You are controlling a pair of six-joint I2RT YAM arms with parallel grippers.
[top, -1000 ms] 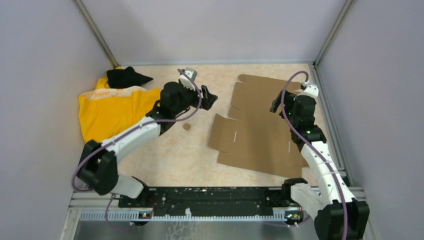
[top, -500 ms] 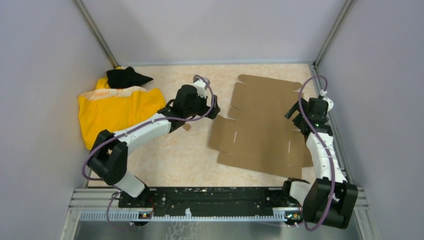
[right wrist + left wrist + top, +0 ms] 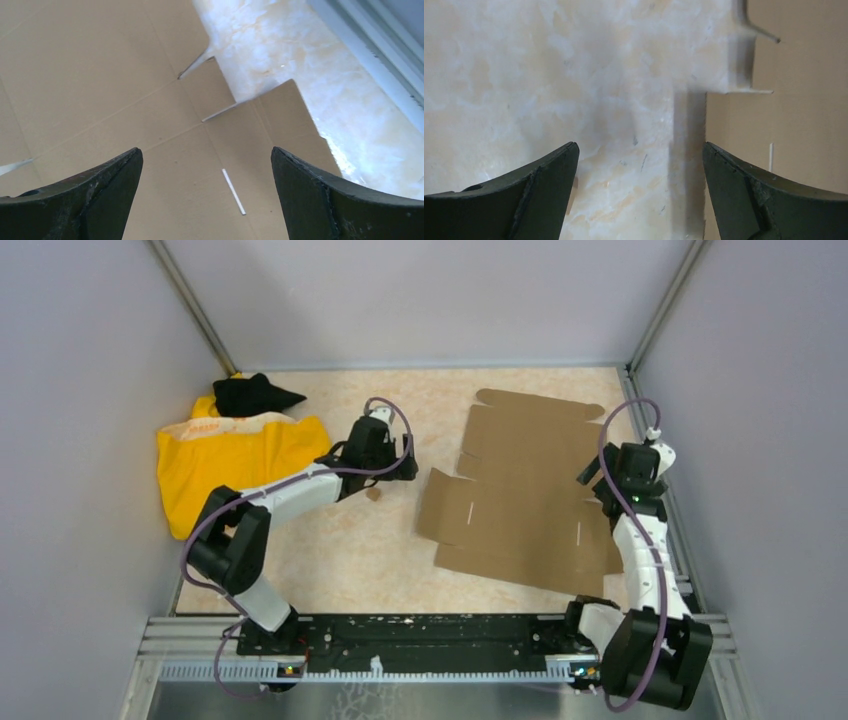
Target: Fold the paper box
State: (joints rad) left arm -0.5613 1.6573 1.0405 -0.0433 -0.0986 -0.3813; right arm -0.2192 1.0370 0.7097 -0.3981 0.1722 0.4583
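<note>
The paper box [image 3: 520,495] lies flat and unfolded on the table's right half, a brown die-cut cardboard sheet with flaps and slots. My left gripper [image 3: 408,466] hovers open just off the sheet's left edge. In the left wrist view its fingers [image 3: 549,190] frame bare marble table, with the cardboard edge [image 3: 804,110] to the right. My right gripper [image 3: 590,476] is open above the sheet's right side. In the right wrist view the gripper [image 3: 206,150] has the cardboard [image 3: 100,75] and a thin slot [image 3: 233,192] below it. Nothing is held.
A yellow cloth [image 3: 230,455] with a black cloth [image 3: 250,395] on it lies at the back left. A tiny cardboard scrap [image 3: 373,494] sits below the left gripper. Grey walls enclose the table, and a metal rail [image 3: 655,455] runs close to the right arm.
The left gripper has dropped lower and drawn slightly nearer, beside the sheet's left edge. The right gripper has shifted rightward and nearer, staying over the sheet's right side. Both stay open.
</note>
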